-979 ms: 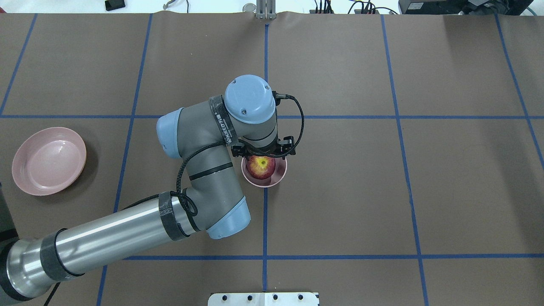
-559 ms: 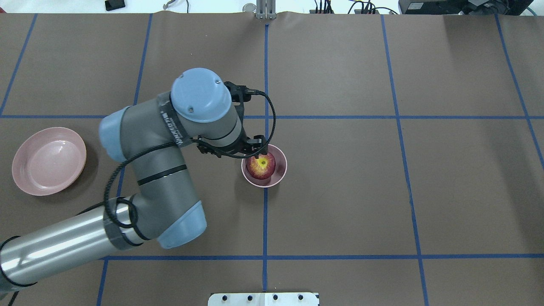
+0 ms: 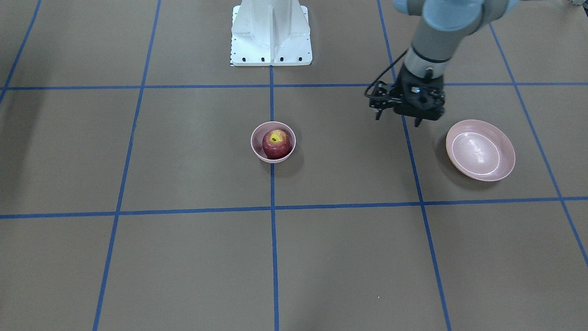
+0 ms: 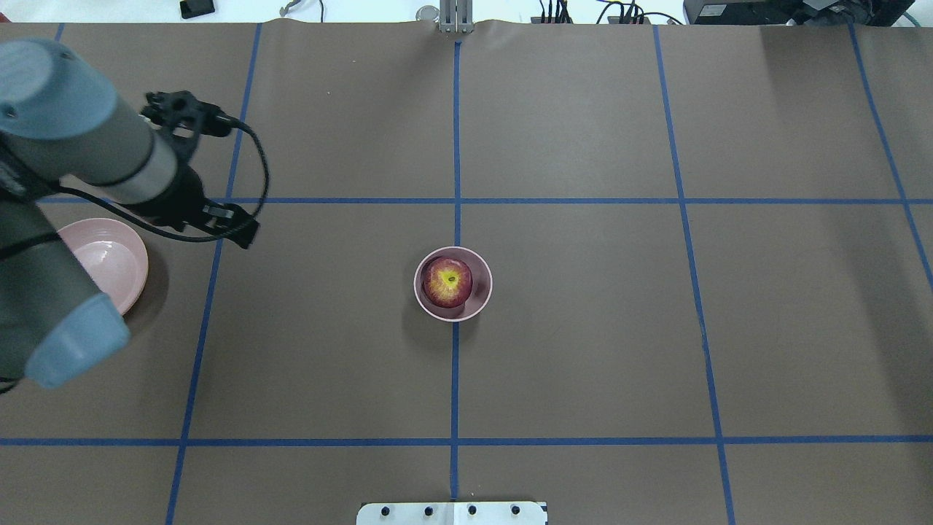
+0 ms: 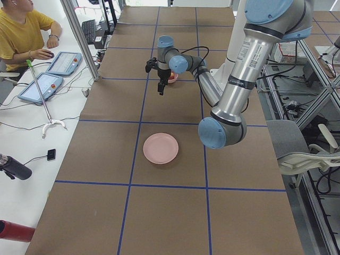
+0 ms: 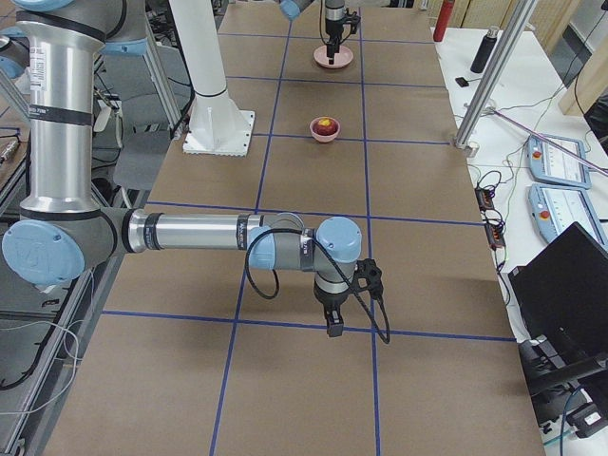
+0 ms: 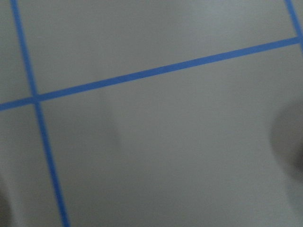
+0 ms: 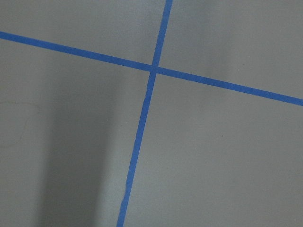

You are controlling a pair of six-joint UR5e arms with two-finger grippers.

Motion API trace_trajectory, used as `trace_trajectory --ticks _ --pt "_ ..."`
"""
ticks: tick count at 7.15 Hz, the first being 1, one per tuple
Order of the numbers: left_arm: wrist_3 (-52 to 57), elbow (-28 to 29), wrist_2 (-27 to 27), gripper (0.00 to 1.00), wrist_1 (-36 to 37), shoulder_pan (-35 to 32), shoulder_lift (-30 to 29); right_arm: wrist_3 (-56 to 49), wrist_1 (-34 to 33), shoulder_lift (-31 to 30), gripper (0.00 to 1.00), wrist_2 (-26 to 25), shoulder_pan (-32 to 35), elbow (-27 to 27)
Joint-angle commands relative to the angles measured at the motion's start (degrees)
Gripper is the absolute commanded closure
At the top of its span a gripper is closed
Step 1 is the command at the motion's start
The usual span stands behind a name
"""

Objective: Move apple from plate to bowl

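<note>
The dark red apple (image 3: 277, 143) with its yellow-green top sits inside the small pink bowl (image 3: 255, 147) at the table's centre; both also show in the overhead view, apple (image 4: 447, 281) in bowl (image 4: 482, 293). The wide pink plate (image 3: 480, 150) lies empty on the robot's left side and is partly covered by the arm in the overhead view (image 4: 109, 264). My left gripper (image 3: 397, 120) hangs open and empty above the table, beside the plate and well away from the bowl. My right gripper (image 6: 333, 329) shows only in the right side view, hanging open well above the table.
The white robot base (image 3: 271, 37) stands at the table's near edge. Blue tape lines grid the brown table. An operator (image 5: 21, 32) sits beyond the table's far side with control tablets (image 5: 64, 62).
My left arm has swung away from the bowl toward the robot's left, ending near the plate. The apple has stayed in the bowl.
</note>
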Motion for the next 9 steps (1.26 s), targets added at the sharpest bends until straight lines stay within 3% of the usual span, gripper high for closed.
trace_trajectory --ticks 1,2,5,7,9 --pt "24.75 0.04 -9.08 0.03 0.37 -15.87 11.24 0.00 0.00 -0.03 0.00 -0.10 0.00 -0.30" --pt "33.13 2.92 -10.32 0.03 0.38 -22.81 14.50 0.08 0.00 -0.03 0.00 -0.19 0.00 -0.39" --pt "41.81 7.60 -10.61 0.02 -0.50 -36.65 23.64 0.52 0.00 -0.03 0.00 0.07 0.00 -0.39" --pt "42.27 11.02 -11.13 0.02 -0.85 -39.48 24.64 0.52 0.00 -0.03 0.00 0.07 0.00 -0.39" --pt "41.66 7.46 -10.96 0.02 -0.07 -40.46 24.46 0.61 0.00 -0.03 0.00 0.16 0.00 -0.30"
